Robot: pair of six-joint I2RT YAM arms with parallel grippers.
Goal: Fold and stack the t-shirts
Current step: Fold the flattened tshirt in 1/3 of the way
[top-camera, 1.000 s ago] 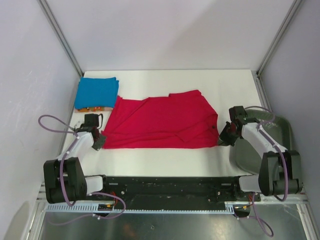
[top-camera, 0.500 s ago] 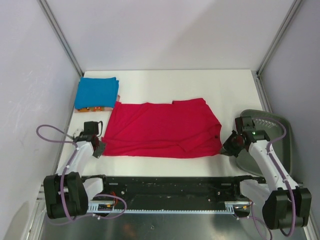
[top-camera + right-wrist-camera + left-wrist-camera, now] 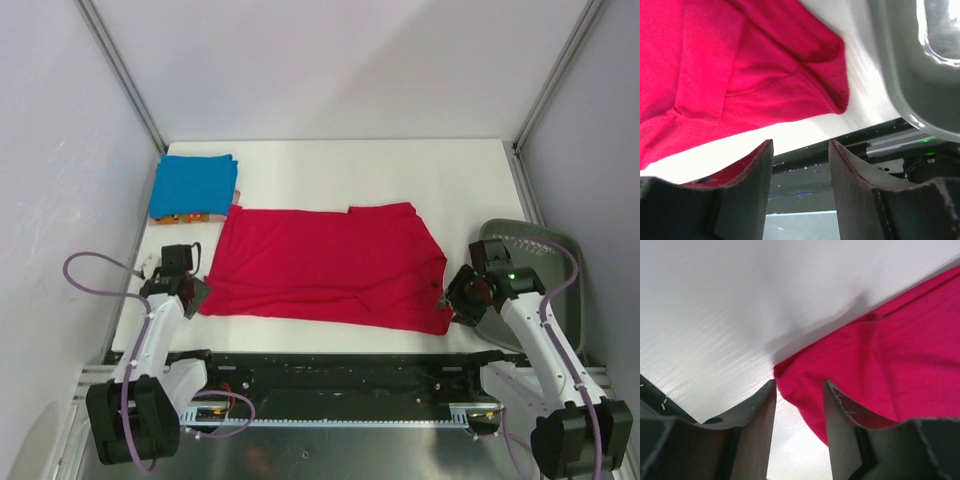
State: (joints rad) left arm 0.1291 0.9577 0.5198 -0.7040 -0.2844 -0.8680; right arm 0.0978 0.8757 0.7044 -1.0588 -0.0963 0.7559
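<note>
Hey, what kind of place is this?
Probably a robotics lab test cell: a white table walled by plain panels, left arm and right arm bolted at its near edge, a red t-shirt spread out between them.

Dark grey bin (image 3: 530, 240) — right side (white table (image 3: 400, 170))

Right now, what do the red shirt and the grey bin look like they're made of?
Red shirt: soft knit cloth, probably cotton jersey, with a matte finish. It lies in loose wrinkles and folds, and a sleeve shows a hemmed edge.
Grey bin: likely moulded plastic, smooth and semi-glossy. Its rounded rim catches bright reflections.
</note>
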